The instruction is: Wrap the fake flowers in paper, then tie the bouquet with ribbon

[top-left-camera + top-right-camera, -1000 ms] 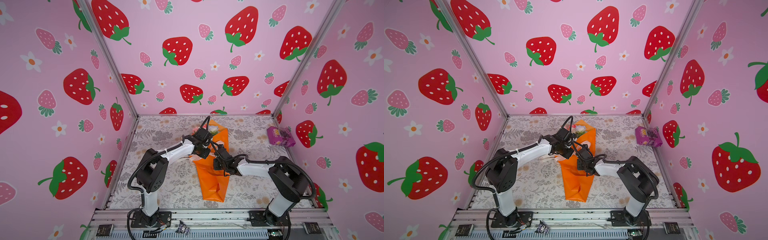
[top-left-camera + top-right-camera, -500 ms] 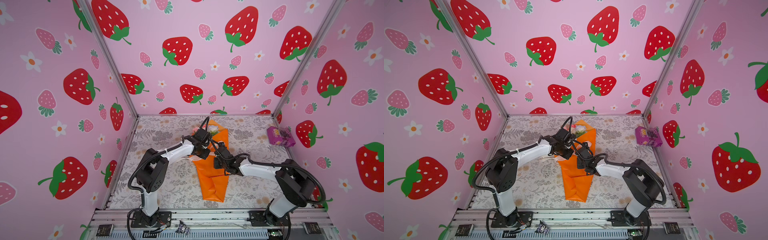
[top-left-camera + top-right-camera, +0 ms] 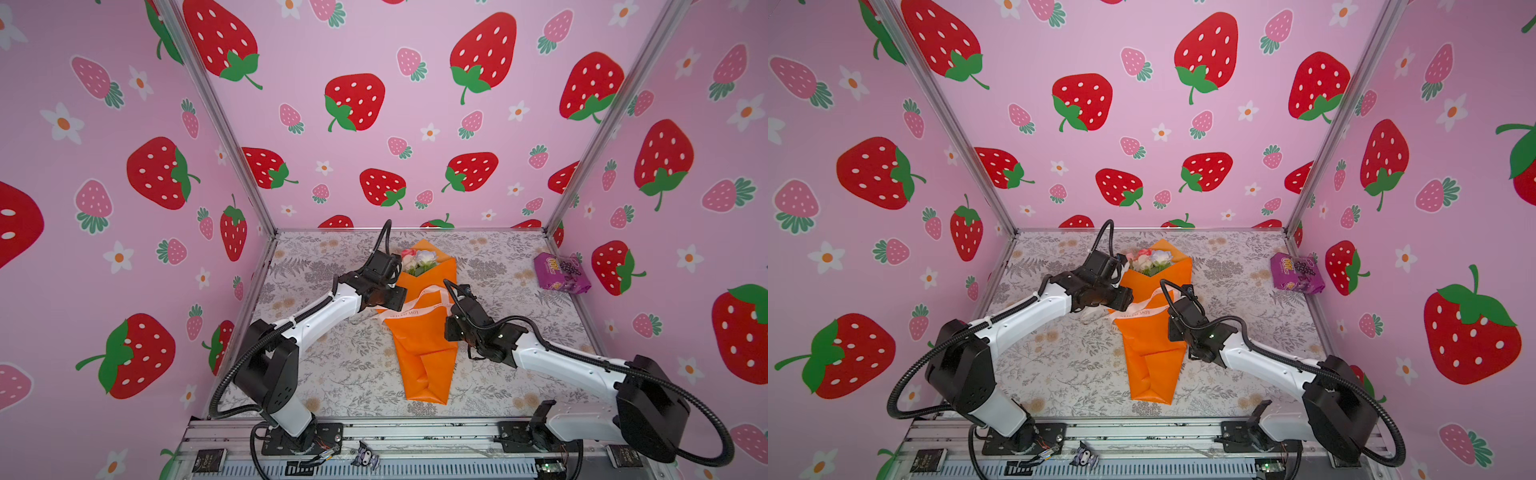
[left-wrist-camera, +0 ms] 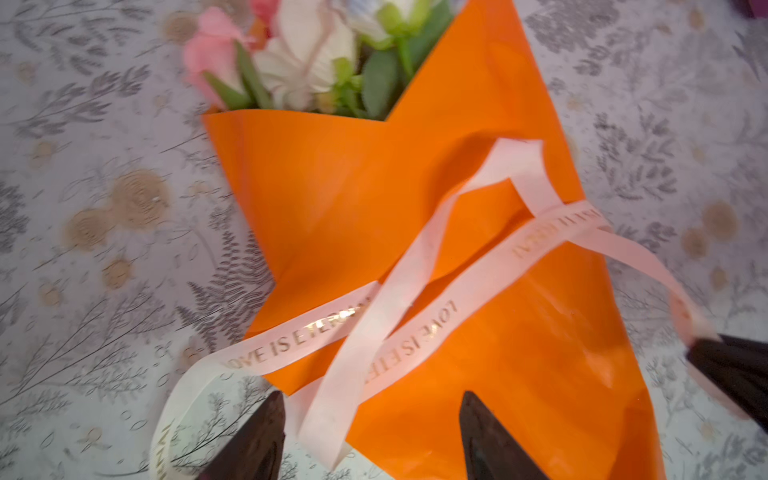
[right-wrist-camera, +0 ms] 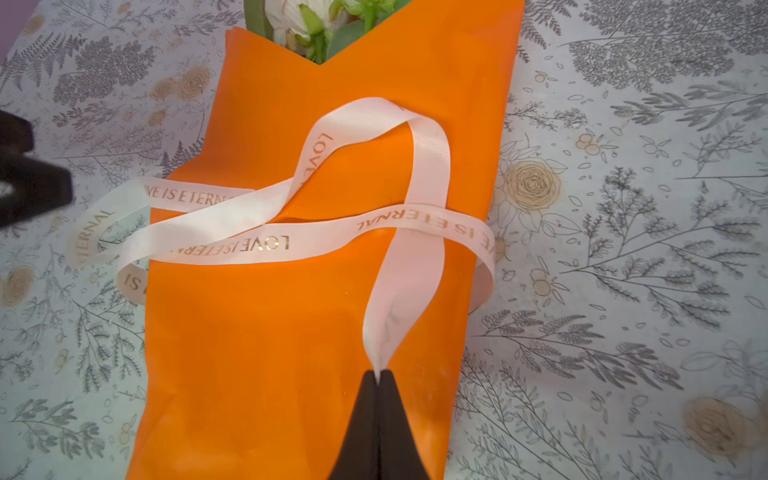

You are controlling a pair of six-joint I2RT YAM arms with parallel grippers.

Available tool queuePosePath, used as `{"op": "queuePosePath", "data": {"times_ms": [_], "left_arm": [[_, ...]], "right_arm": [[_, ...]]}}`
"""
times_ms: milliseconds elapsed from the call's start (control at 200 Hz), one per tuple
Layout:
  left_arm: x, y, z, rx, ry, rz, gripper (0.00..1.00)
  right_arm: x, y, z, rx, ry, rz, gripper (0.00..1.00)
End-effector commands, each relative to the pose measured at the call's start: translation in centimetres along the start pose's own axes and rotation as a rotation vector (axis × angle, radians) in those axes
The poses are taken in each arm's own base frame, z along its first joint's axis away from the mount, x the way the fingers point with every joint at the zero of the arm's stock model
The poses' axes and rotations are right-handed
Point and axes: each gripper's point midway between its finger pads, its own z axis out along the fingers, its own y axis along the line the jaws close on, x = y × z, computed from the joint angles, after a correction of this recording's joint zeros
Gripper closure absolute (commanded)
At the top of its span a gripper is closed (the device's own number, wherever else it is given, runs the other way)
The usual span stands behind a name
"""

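Left arm reaches in from 7 o'clock. The left gripper (image 4: 372, 417) hangs over the 9 o'clock edge of the orange wrap (image 4: 332, 199), jaws spread, with a tail of the ribbon (image 5: 266, 245) lying loose between them. Right arm reaches in from 5 o'clock. The right gripper (image 5: 378, 376) is pressed together, pinching the ribbon's other end over the wrap's 3 o'clock side.

Against a second earlier, the right wrist has drawn back toward 3 o'clock and its elbow sits lower and further out.

The bouquet (image 3: 419, 345) lies at the middle of the table (image 3: 332, 374), heads toward 12 o'clock. The wrap holds pink and white roses (image 4: 303, 54). The snack packet (image 3: 561, 274) lies at 2 o'clock, well apart.
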Motion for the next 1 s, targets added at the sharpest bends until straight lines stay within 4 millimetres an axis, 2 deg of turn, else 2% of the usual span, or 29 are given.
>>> {"op": "queuePosePath", "data": {"times_ms": [0,175,365,585,745,810,996], "left_arm": [[2.4,4.9,1.7,-0.114,0.098,-0.137,0.33],[4.6,8.6,2.9,-0.226,0.218,-0.177,0.33],[6.8,10.0,4.4,-0.283,0.325,-0.122,0.32],[7.2,12.2,5.5,-0.368,0.38,-0.099,0.32],[7.7,12.2,5.8,-0.35,0.385,-0.135,0.43],[7.8,12.2,5.7,-0.349,0.38,-0.158,0.51],[7.8,11.8,5.7,-0.314,0.353,-0.185,0.62]], "right_arm": [[-0.2,-0.5,-0.6,0.024,-0.014,-0.03,1.0],[-0.5,-0.1,-0.3,0.019,-0.013,-0.045,1.0],[-1.0,0.3,-0.3,0.007,-0.021,-0.048,1.0],[-0.9,0.1,-0.3,0.012,-0.021,-0.05,1.0],[-0.9,-0.5,-0.7,0.029,-0.023,-0.045,1.0],[-1.1,-0.9,-1.1,0.041,-0.038,-0.038,1.0],[-1.2,-1.7,-1.3,0.055,-0.048,-0.023,1.0]]}}
